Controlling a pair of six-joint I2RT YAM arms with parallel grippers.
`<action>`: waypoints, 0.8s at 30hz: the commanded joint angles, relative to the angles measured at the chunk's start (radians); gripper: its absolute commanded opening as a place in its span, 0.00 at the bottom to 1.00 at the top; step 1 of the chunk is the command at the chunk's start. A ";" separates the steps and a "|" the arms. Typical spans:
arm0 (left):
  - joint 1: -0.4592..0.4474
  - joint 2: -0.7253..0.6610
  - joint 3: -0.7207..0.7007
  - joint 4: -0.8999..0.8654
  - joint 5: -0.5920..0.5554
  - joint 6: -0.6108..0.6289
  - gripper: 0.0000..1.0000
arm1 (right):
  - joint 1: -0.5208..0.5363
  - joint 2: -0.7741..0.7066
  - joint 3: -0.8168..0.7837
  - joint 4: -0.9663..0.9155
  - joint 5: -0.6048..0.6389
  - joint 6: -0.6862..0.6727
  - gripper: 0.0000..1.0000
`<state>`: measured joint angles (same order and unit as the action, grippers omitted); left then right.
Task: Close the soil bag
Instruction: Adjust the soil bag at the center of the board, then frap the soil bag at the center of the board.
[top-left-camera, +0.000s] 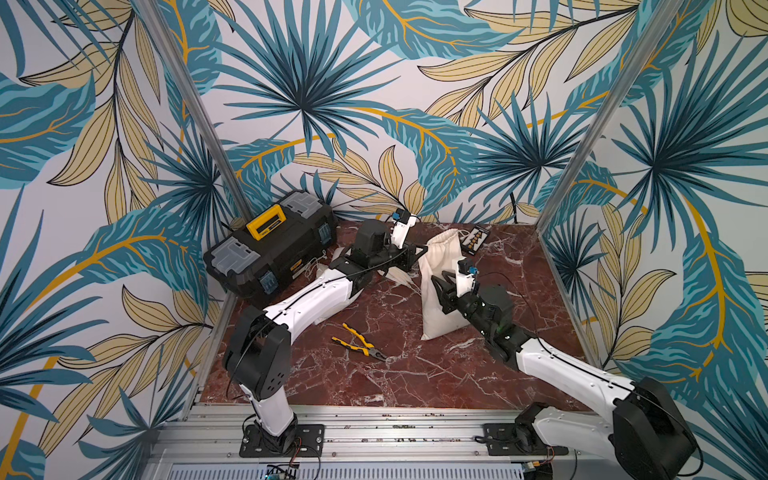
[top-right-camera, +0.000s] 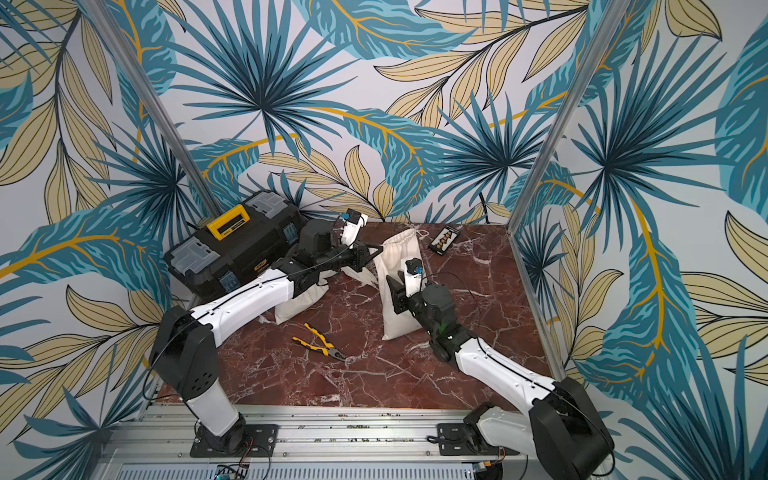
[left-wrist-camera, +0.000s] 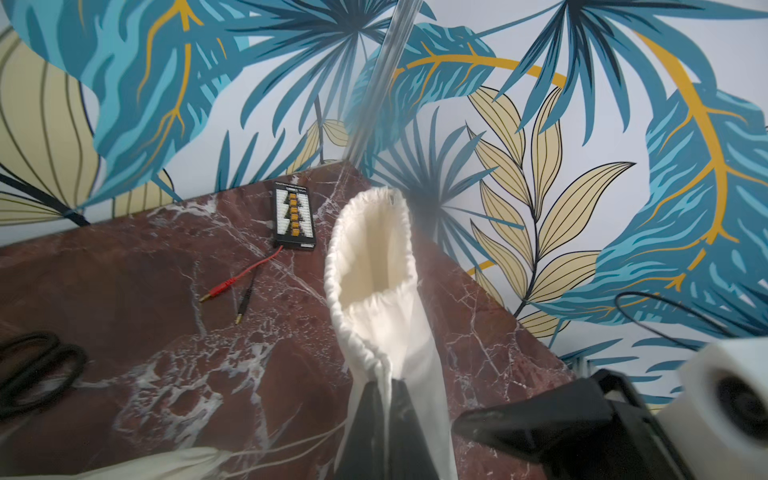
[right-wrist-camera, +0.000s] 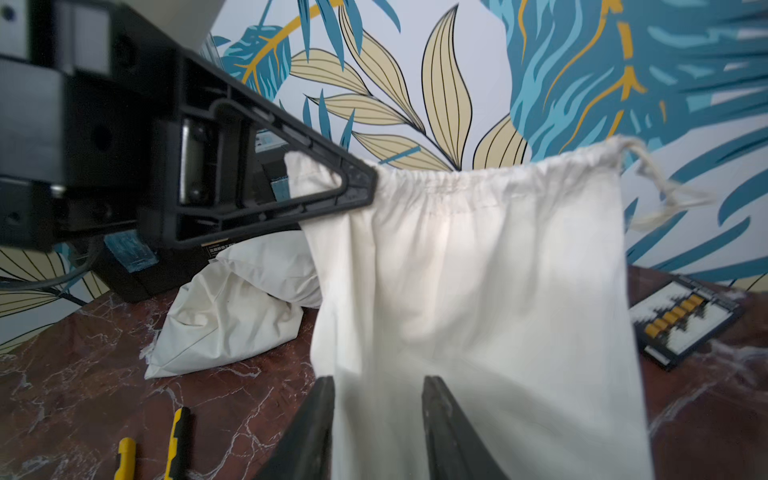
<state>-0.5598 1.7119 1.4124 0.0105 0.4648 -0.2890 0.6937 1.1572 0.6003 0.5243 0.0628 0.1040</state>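
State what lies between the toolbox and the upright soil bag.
A second white bag lies slumped there, the left hand above it pinching the rim of the soil bag; the right wrist view shows both.

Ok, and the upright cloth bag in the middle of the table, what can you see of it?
The soil bag is a cream cloth drawstring sack standing upright on the red marble table. Its mouth is open, the hem gathered around the cord; a cord loop hangs off one top corner. The left hand is shut on the opposite top corner. The right hand sits at the upper middle of its side, jaws apart, cloth showing between them; contact is unclear.
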 joint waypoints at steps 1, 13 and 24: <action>0.006 -0.088 0.080 -0.134 -0.116 0.202 0.01 | 0.003 -0.085 -0.008 -0.067 0.034 -0.037 0.50; 0.005 -0.158 0.092 -0.232 -0.137 0.382 0.09 | -0.042 -0.317 0.094 -0.407 0.135 -0.191 0.76; 0.005 -0.192 0.051 -0.223 -0.168 0.403 0.12 | -0.065 -0.247 0.154 -0.447 0.052 -0.285 0.81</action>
<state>-0.5549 1.5578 1.4689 -0.2516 0.3077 0.0906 0.6384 0.8955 0.7101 0.0978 0.1188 -0.1322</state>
